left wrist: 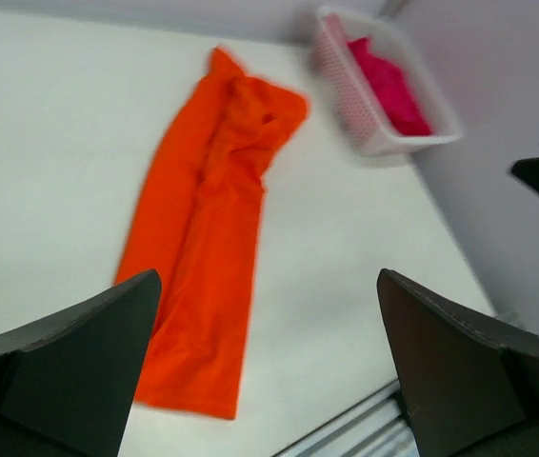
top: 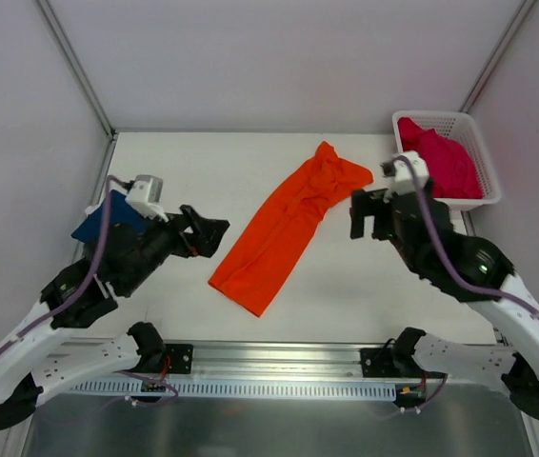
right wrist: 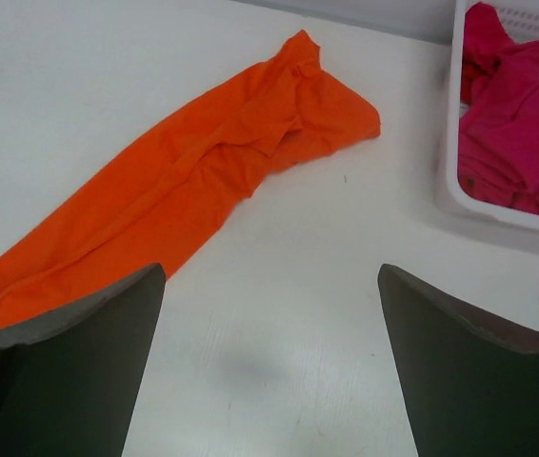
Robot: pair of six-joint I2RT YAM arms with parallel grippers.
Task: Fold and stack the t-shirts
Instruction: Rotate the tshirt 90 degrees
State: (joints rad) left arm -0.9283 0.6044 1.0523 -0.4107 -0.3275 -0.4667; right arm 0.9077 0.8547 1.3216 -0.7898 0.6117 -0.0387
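Both of our grippers stand wide open and hold nothing. Our left gripper (top: 214, 235) hovers over the table (top: 193, 162), and our right gripper (top: 369, 217) hovers opposite to it. Between the two lies the orange t-shirt (top: 284, 228), apart from both, as a long narrow band. Its end nearer to the right gripper is bunched and wrinkled. We judge that it is folded only lengthwise and must be folded across to become a compact packet. Behind the left gripper, beside its wrist, the navy t-shirt (top: 106, 223) shows as a small flat shape. It looks already folded, though the arm hides much of it. Beyond the right gripper, the magenta t-shirt (top: 441, 157) lies crumpled in the white basket (top: 433, 116), not yet folded. We think that roughly one third is done, and the stacking remains.
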